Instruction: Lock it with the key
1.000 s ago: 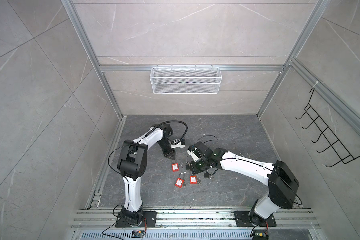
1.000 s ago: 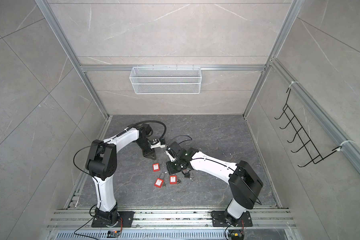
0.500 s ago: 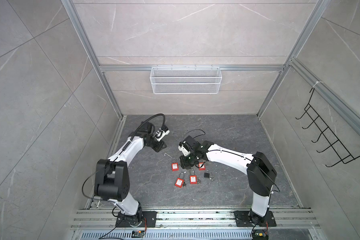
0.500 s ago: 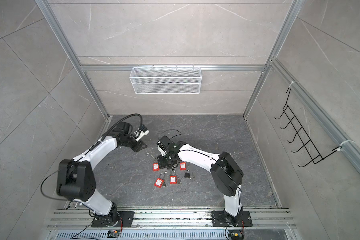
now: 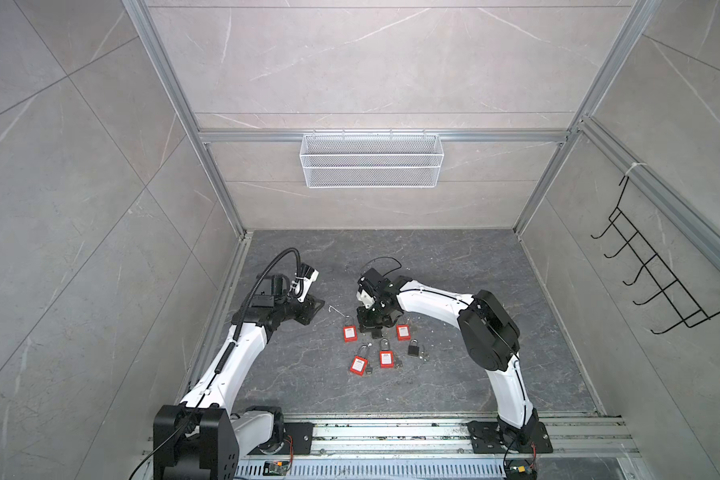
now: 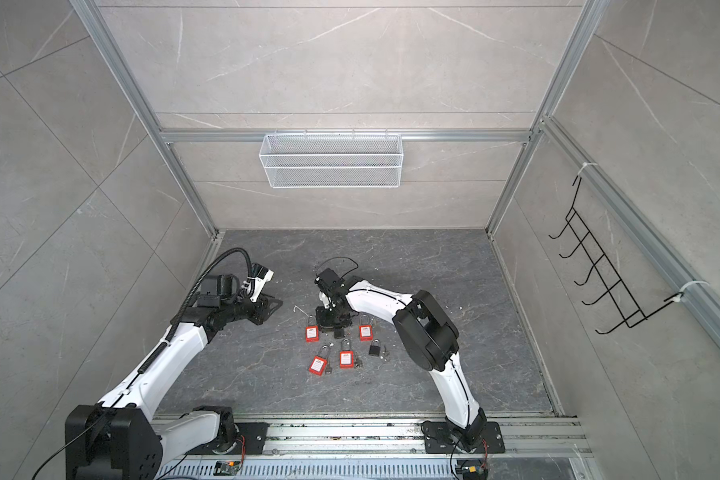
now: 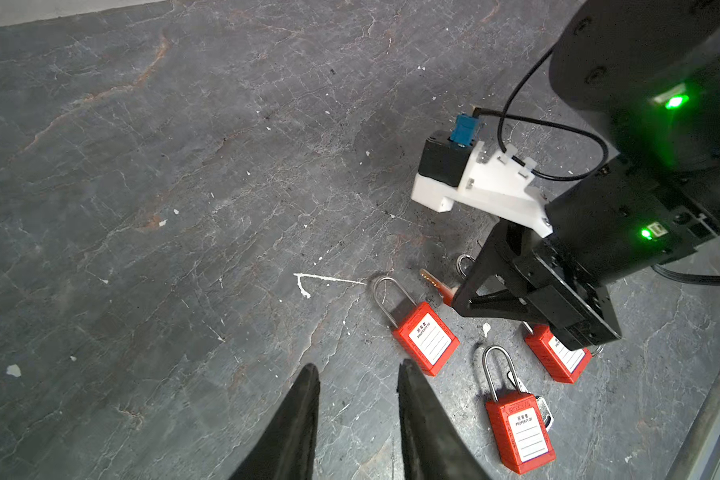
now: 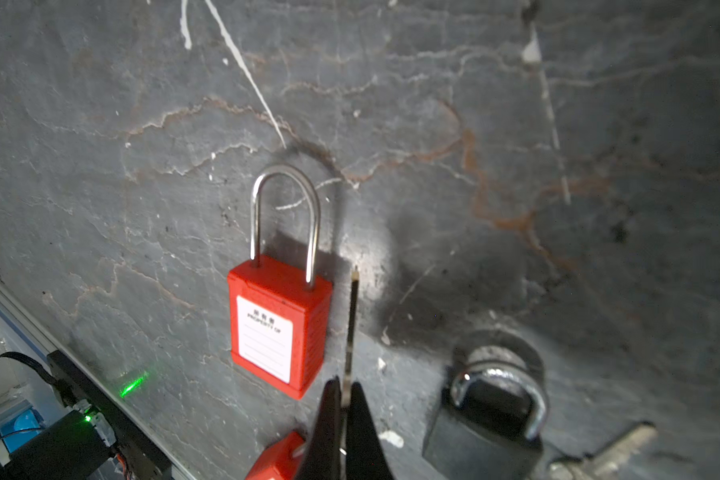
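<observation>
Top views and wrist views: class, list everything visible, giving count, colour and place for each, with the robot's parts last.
Red safety padlocks: four, red, lying on the floor between the arms.
Black padlocks: two, black, floor, one between the upper red ones, one right of the red ones.
Loose keys: count unclear, silvery, beside the black padlocks.
Key: one, brassy blade, in the right gripper.
Wire basket: one, white, back wall.
Hook rack: one, black, right wall.
Left gripper: black, open, empty.
Right gripper: black, shut on the key.

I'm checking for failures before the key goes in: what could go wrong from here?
The right tool pinches the key only at one end, so it may twist or slip. The red padlock lies loose on the floor, and the left tool is open and away from it, so pushing could slide it.
</observation>
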Tool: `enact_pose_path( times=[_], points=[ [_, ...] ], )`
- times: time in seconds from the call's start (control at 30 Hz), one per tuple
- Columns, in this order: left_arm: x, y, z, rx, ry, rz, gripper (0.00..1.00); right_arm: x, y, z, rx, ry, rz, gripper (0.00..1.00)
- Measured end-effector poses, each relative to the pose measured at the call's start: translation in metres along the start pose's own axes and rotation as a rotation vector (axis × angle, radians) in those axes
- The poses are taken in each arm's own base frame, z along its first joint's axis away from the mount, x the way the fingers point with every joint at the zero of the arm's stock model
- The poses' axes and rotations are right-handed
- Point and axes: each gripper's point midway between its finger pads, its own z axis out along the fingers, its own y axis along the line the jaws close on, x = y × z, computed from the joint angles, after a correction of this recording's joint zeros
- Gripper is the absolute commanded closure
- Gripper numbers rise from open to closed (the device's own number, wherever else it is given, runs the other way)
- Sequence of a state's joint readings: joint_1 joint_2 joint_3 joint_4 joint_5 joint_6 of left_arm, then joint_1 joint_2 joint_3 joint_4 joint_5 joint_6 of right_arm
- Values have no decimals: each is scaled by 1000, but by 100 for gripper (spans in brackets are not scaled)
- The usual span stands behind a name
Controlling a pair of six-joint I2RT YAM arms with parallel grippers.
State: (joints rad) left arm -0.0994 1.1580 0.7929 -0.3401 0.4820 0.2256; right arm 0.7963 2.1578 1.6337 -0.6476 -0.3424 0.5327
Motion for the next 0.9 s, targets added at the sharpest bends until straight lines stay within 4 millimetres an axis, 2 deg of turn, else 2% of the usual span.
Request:
enact_pose_path(
  times=[0.13, 0.33, 0.47, 0.57, 0.67, 0.7, 0.73, 0.77, 0.8, 0.83, 0.9],
  points=[
    [9, -1, 2, 3, 12, -25, 65, -6, 4, 4, -6, 2, -2, 87],
    [13, -3, -1, -3, 4, -43, 64, -7, -7, 5, 54, -2, 15, 67],
    [8, -4, -5, -7, -18, -49, 64, -9, -12, 3, 80, -16, 8, 63],
    [6, -4, -7, -14, -37, -57, 62, -12, -11, -8, 97, -44, -10, 60],
    [8, -1, -11, -47, -55, -63, 54, -23, -8, -41, 138, -127, -64, 57],
    [9, 2, -12, -73, -64, -68, 51, -27, -9, -58, 160, -175, -84, 50],
    [9, 5, -14, -92, -74, -73, 48, -31, -12, -76, 189, -230, -93, 38],
    [11, 12, -16, -128, -82, -80, 40, -34, -20, -99, 232, -298, -95, 20],
    [14, 22, -17, -177, -89, -95, 32, -35, -33, -124, 285, -375, -92, 1],
    [16, 30, -19, -216, -92, -113, 31, -34, -48, -147, 333, -452, -83, 0],
    [25, 52, -20, -313, -97, -147, 31, -25, -95, -204, 465, -640, -39, 0]
  ],
)
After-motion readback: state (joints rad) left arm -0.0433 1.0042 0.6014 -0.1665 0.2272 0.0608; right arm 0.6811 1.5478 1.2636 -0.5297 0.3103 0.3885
